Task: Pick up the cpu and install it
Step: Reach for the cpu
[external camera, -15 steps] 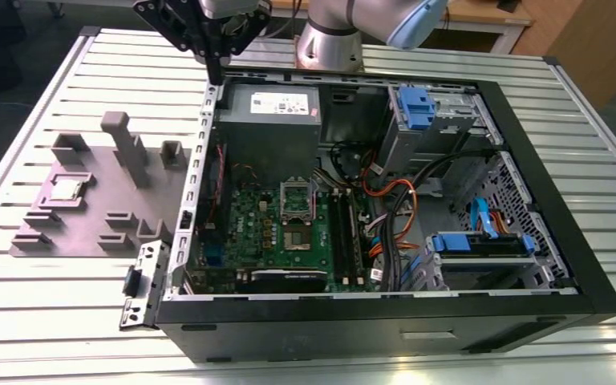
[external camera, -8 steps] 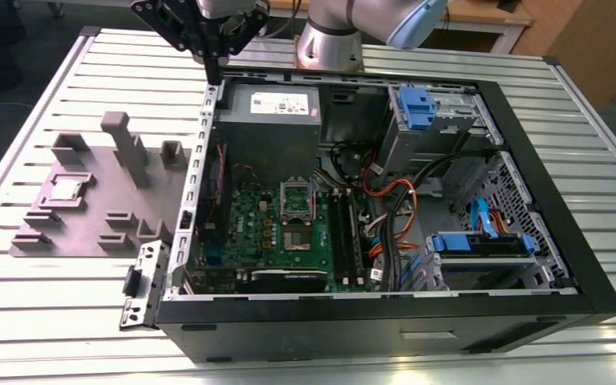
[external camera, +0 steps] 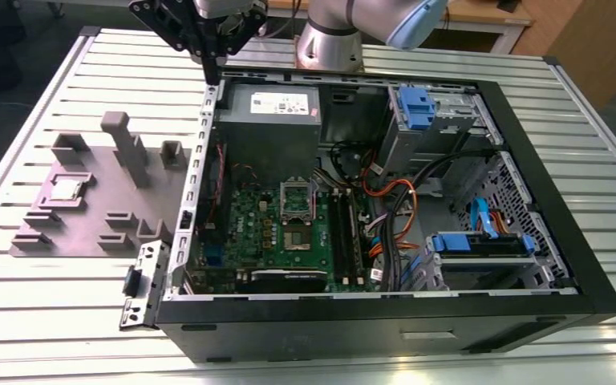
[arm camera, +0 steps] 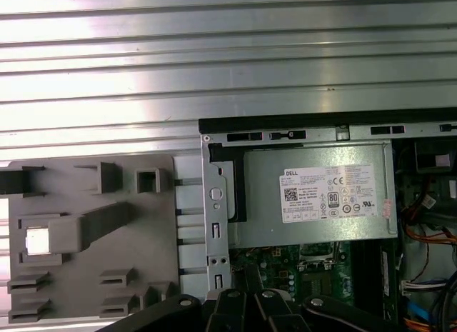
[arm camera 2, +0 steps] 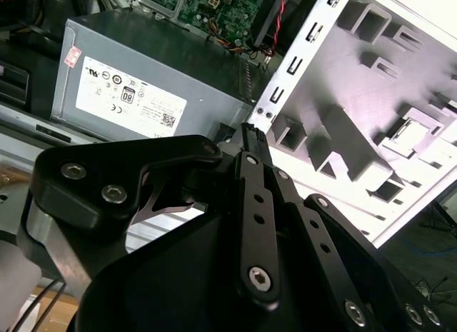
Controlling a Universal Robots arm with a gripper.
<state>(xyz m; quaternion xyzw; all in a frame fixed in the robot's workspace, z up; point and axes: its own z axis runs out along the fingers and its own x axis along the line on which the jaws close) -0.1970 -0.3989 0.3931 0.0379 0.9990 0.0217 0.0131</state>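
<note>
The cpu (external camera: 67,188) is a small silvery square lying in a recess of the grey fixture tray (external camera: 94,233) at the exterior view's left, outside the computer case. It also appears as a pale square in the first wrist view (arm camera: 37,240) and the second wrist view (arm camera 2: 405,131). My gripper (external camera: 212,76) hangs above the case's back left corner, well away from the cpu. Its black fingers meet at a tip (arm camera 2: 250,130), shut with nothing held. On the green motherboard (external camera: 254,220), the silver socket frame (external camera: 297,196) stands open.
The open black case (external camera: 544,200) holds a grey power supply box with a white label (external camera: 270,108), blue drive brackets (external camera: 480,241) and orange cables (external camera: 388,192). A tall post rises from the fixture tray. The slatted metal table (external camera: 51,321) surrounds everything.
</note>
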